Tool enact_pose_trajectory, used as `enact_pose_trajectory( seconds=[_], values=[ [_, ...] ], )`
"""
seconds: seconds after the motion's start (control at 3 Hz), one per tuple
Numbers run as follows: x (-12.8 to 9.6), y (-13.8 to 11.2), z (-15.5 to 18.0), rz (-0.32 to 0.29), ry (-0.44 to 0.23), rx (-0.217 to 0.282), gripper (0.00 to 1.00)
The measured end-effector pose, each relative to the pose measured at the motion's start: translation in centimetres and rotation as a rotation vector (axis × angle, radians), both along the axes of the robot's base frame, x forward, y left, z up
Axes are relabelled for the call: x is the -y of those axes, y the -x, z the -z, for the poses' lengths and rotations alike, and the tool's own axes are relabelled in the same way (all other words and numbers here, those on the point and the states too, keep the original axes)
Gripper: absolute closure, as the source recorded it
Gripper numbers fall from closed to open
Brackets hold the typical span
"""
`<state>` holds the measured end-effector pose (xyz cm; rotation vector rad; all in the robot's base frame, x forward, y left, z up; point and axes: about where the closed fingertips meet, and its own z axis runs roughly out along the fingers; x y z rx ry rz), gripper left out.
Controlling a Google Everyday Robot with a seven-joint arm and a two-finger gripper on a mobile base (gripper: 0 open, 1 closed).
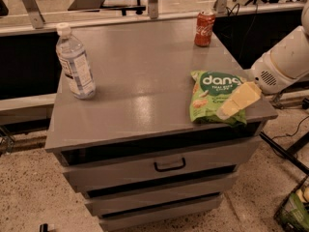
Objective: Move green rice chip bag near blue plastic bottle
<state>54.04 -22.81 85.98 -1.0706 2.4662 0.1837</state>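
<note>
The green rice chip bag (212, 94) lies flat near the front right corner of the grey cabinet top (145, 66), its "dang" patch facing up. The blue plastic bottle (75, 62), clear with a white cap and pale label, stands upright near the left edge, far from the bag. My gripper (234, 105) reaches in from the right on a white arm (285, 62) and sits low over the bag's right half, covering part of it. I cannot tell whether it touches the bag.
A red soda can (204, 28) stands upright at the back right of the top. The cabinet has drawers below with a dark handle (170, 166). A metal rail (154, 4) runs behind the cabinet. A basket (294, 209) sits on the floor at lower right.
</note>
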Motion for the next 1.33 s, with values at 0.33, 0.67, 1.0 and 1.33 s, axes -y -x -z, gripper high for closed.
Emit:
enact_pose_trajectory(
  seconds=[0.33,0.67,1.0,1.33],
  values=[
    [-0.46,0.38,1.43,-0.020,0.033,-0.032,0.00],
    [-0.46,0.38,1.43,-0.020,0.033,-0.032,0.00],
    [-0.55,0.41,1.42,-0.022,0.034,-0.032,0.15],
    [-0.65,0.45,1.40,-0.023,0.035,-0.031,0.38]
  ],
)
